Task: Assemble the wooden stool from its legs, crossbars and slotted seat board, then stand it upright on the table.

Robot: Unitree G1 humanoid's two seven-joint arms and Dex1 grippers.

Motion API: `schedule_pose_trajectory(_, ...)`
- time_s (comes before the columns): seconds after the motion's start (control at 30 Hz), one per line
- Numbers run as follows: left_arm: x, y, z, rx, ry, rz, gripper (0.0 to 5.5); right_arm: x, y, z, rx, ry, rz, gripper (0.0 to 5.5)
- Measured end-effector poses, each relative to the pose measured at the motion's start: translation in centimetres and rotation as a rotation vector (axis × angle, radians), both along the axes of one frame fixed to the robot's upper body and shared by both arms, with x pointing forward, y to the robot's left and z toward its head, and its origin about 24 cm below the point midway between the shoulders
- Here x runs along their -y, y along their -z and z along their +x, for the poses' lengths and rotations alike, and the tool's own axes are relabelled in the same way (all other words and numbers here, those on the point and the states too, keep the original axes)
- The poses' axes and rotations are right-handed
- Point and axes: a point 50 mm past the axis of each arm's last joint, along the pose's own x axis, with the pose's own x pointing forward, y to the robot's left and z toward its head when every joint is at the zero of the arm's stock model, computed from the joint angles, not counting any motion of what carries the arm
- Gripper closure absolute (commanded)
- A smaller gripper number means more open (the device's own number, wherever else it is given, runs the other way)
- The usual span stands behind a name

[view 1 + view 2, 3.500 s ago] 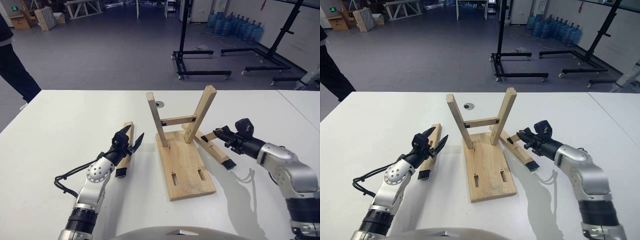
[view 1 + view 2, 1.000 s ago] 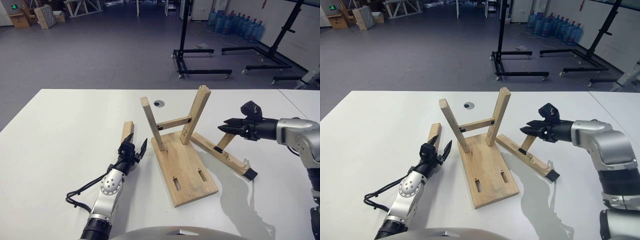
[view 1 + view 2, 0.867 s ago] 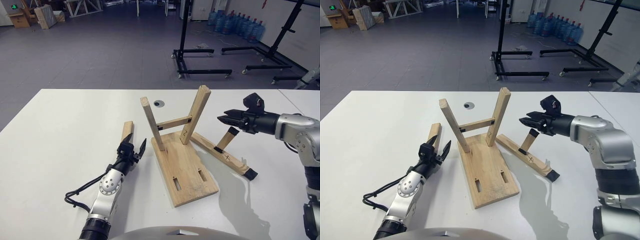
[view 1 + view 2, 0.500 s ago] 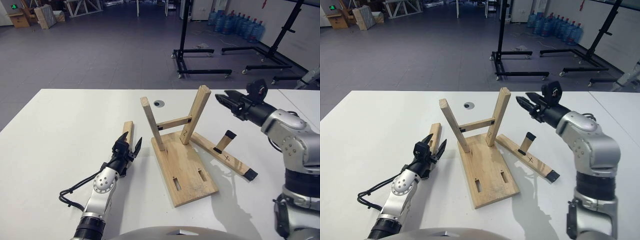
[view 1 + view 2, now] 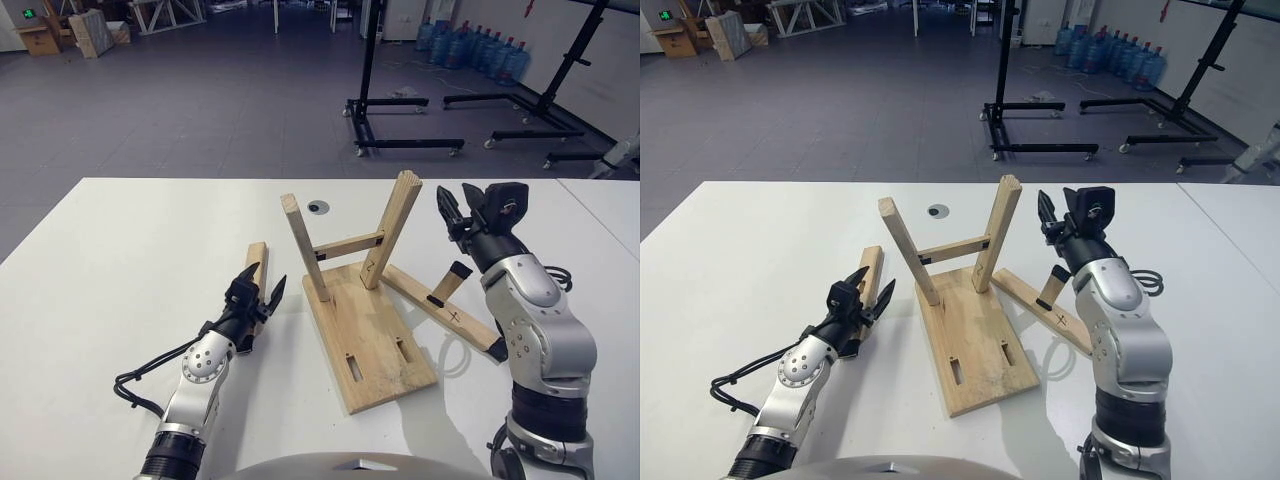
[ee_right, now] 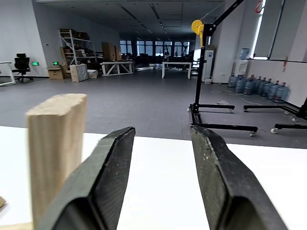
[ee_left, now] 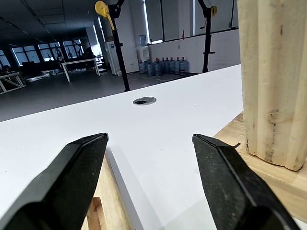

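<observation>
right gripper (image 5: 455,205) spread beside upright leg (image 5: 391,228), left gripper (image 5: 264,280) spread near board (image 5: 370,335)

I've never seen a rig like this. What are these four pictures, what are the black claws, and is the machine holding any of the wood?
This is a humanoid robot with two arms, each ending in a two-fingered gripper. The two wide pictures come from cameras in its head, looking down over a white table. The two close-ups come from wrist cameras, looking out between each gripper's fingers. On the table lies a slotted seat board with two legs standing on it, joined by a crossbar. A loose leg lies by the left gripper; a second loose leg, with a short bar sticking up, lies on the right. The right gripper is raised beside the standing legs. Both grippers are open and hold nothing.
</observation>
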Motion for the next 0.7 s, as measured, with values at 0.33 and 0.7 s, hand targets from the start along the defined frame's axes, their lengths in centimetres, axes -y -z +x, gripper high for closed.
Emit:
schedule_pose_trajectory(0.33,-0.2,-0.3,0.0,-0.004,0.031,0.014,2.3,-0.3,0.9,0.3,-0.002,0.006,-0.025,3.38)
schedule_pose_trajectory(0.7,0.2,-0.3,0.0,-0.017,0.066,0.009,2.3,0.6,4.6,1.8,-0.025,0.072,0.062,3.38)
